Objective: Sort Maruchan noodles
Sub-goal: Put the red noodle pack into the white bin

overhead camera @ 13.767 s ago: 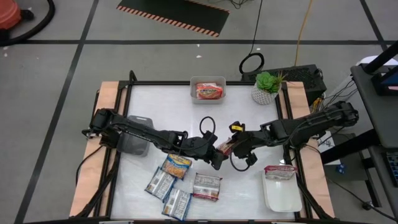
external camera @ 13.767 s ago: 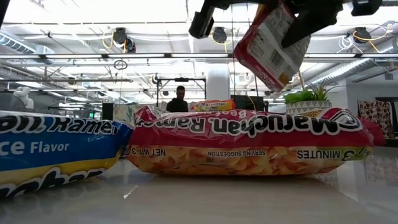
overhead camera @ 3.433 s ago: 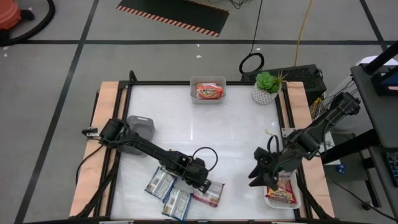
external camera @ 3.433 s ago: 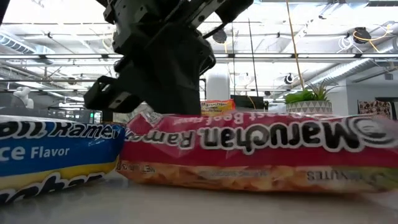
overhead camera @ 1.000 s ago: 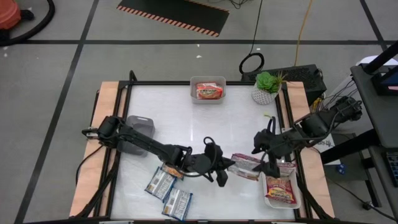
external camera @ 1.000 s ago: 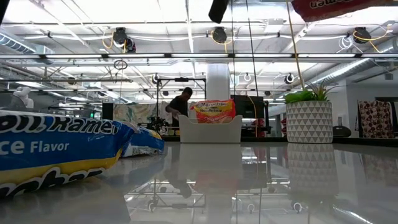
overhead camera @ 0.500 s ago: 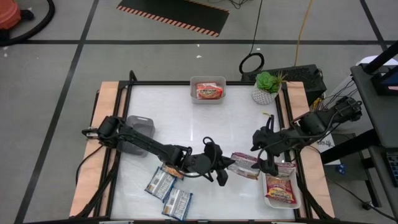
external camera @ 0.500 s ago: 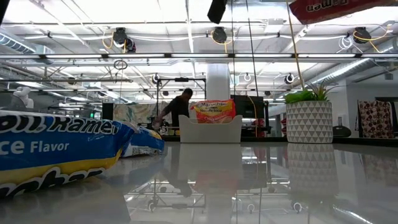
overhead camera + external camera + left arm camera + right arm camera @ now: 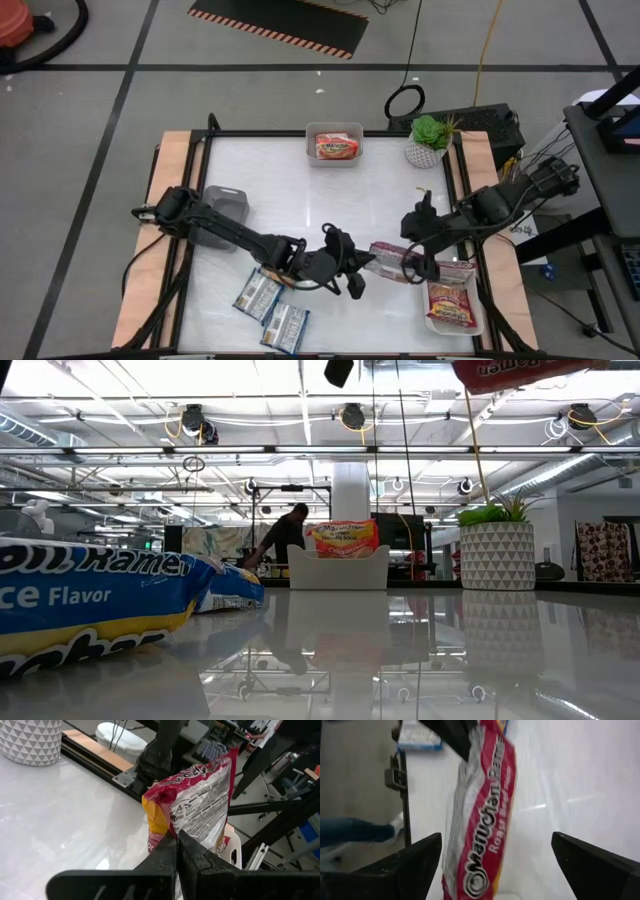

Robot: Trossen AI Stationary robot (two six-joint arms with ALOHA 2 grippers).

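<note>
The left gripper [image 9: 362, 268] has its jaws clamped on one end of a maroon Maruchan packet [image 9: 393, 262], held above the bench [image 9: 380, 200] right of centre. The right gripper [image 9: 425, 262] sits at the packet's other end, jaws spread wide around it. Just beyond, right and near, a white tray [image 9: 475, 323] holds similar packets [image 9: 452, 305].

Bright overhead room light, glare and mirror reflections on my white table [image 9: 400, 660], nearest blue packet [image 9: 90, 605] soft, my right wrist picture blurred, shadows faint.
</note>
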